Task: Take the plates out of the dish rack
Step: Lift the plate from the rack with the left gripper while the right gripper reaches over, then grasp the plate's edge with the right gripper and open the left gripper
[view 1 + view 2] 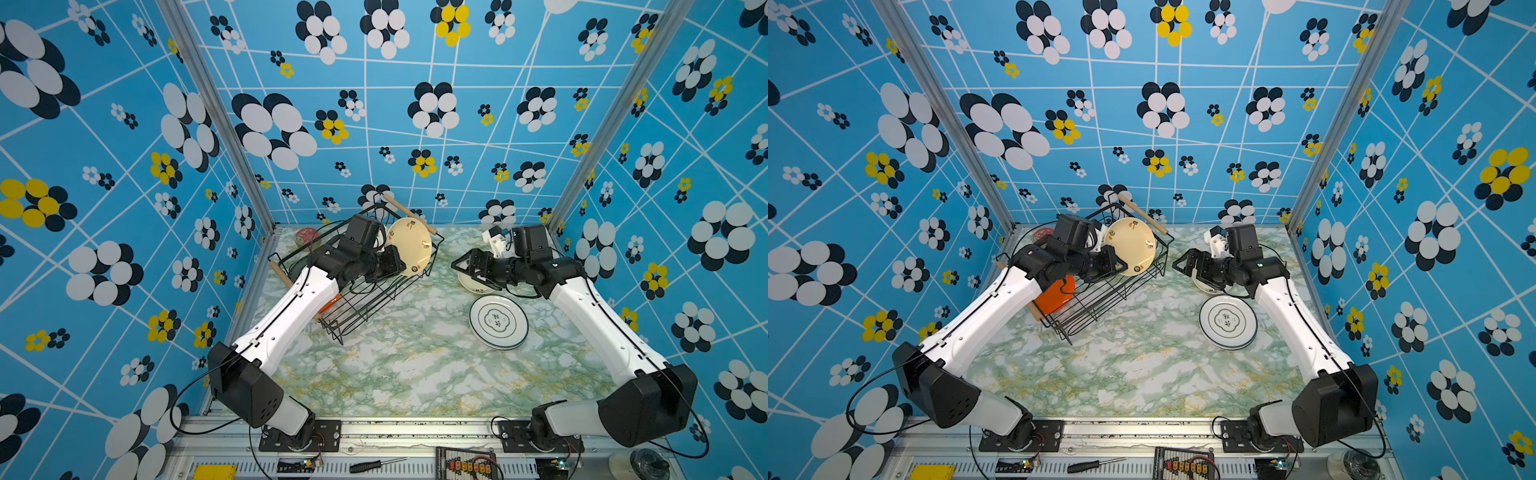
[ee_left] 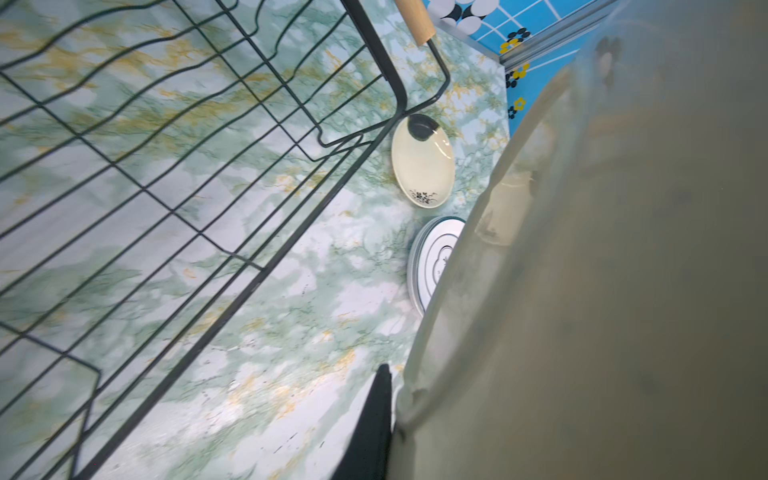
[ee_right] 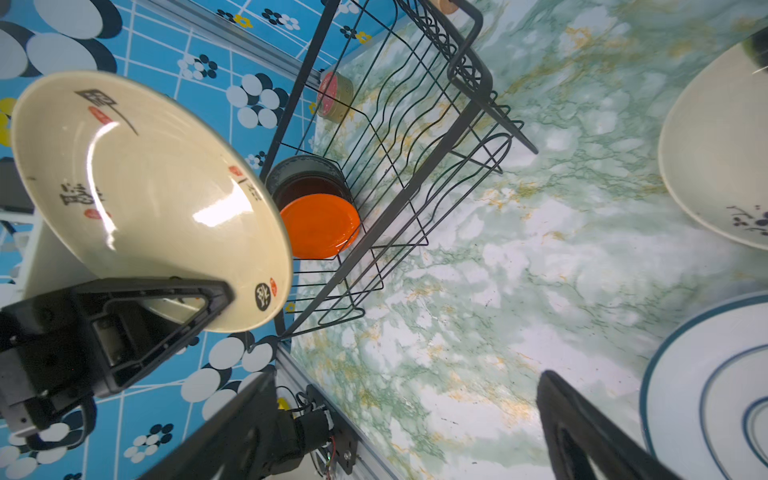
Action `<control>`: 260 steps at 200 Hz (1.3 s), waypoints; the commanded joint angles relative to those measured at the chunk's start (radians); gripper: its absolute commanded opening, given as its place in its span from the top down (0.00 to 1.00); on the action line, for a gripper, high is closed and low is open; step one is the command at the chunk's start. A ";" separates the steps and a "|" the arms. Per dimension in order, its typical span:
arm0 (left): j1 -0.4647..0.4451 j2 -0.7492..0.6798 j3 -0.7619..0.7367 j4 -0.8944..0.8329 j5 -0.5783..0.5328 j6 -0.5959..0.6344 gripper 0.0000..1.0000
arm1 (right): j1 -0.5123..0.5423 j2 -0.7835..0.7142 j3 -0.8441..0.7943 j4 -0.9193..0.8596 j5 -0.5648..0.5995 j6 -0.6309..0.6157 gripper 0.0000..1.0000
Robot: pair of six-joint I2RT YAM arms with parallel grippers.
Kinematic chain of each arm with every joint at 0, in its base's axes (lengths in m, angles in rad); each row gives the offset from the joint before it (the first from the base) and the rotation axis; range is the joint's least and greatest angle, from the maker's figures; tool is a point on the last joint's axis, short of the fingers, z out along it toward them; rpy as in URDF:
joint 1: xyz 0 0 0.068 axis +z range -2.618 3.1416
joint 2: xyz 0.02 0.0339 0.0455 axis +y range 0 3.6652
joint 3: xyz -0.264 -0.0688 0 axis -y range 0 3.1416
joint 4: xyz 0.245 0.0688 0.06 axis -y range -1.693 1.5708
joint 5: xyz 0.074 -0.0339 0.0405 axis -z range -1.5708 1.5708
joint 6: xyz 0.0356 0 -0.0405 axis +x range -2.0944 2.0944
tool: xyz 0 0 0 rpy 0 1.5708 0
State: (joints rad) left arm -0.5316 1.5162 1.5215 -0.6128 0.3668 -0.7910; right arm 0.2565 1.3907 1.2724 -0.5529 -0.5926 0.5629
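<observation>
The cream plate [image 1: 409, 245] with dark brush characters and small red seals is clamped at its lower rim by the left pincer [image 1: 395, 266], whose jaws are closed onto the edge. The plate stands tilted on edge, its face turned toward the right arm, over the far right end of the dish rack [image 1: 374, 299] in both top views. In the right wrist view the same plate [image 3: 145, 195] sits above the pincer's black finger [image 3: 174, 299], clear of the rack's wires. The left wrist view shows it only as a pale blur [image 2: 623, 249] filling one side.

The rack [image 1: 1100, 303] lies at an angle on the left half of the marbled surface [image 1: 415, 365], one wooden handle [image 1: 409, 214] toward the back wall. At its near left end an orange plate [image 3: 320, 226] stands on edge, with darker plates [image 3: 307, 174] just behind it.

The right pincer [image 1: 463, 270] has its jaws wide apart with nothing between them. It hangs high above a small cream plate with a dark flower sprig [image 2: 424, 170], which lies flat on the surface to the right of the rack. They do not touch. Just nearer the camera lies a short stack of white plates with dark rim rings [image 1: 498, 322].

A red-lidded tin [image 3: 334, 97] stands behind the rack in the far left corner.
</observation>
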 commanded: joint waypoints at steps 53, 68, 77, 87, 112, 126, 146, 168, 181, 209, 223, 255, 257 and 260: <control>-0.034 0.040 -0.067 0.312 0.147 -0.215 0.94 | -0.007 0.013 -0.101 0.395 -0.140 0.216 0.09; -0.037 0.051 -0.071 0.327 0.157 -0.229 0.94 | -0.007 0.025 -0.120 0.491 -0.165 0.268 0.12; -0.039 0.057 -0.075 0.333 0.166 -0.236 0.94 | -0.007 0.032 -0.129 0.540 -0.175 0.301 0.15; -0.041 0.064 -0.079 0.342 0.176 -0.242 0.94 | -0.008 0.040 -0.137 0.591 -0.181 0.329 0.17; -0.051 0.078 -0.081 0.368 0.198 -0.253 0.93 | -0.007 0.071 -0.141 0.666 -0.198 0.375 0.31; -0.055 0.088 -0.085 0.389 0.215 -0.264 0.93 | -0.009 0.087 -0.147 0.709 -0.204 0.403 0.40; -0.063 0.102 -0.090 0.408 0.229 -0.274 0.93 | -0.007 0.103 -0.155 0.780 -0.214 0.447 0.48; -0.071 0.122 -0.089 0.423 0.244 -0.282 0.93 | -0.007 0.114 -0.156 0.819 -0.220 0.470 0.58; -0.074 0.131 -0.093 0.433 0.246 -0.287 0.91 | -0.009 0.119 -0.156 0.837 -0.229 0.483 0.65; -0.075 0.151 -0.095 0.454 0.257 -0.304 0.88 | -0.007 0.120 -0.168 0.883 -0.240 0.509 0.72; -0.076 0.157 -0.093 0.466 0.263 -0.309 0.87 | -0.008 0.119 -0.168 0.882 -0.241 0.509 0.79; -0.076 0.164 -0.084 0.467 0.267 -0.302 0.74 | -0.009 0.117 -0.167 0.878 -0.244 0.506 0.95; -0.076 0.164 -0.084 0.467 0.265 -0.301 0.73 | -0.009 0.117 -0.168 0.878 -0.243 0.505 0.95; -0.076 0.164 -0.083 0.465 0.264 -0.299 0.71 | -0.008 0.116 -0.167 0.876 -0.243 0.505 0.95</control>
State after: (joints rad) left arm -0.5789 1.6562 1.4425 -0.1555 0.6056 -1.1381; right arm 0.2295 1.5085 1.1053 0.2981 -0.8143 1.0565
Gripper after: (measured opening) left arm 0.242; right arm 0.102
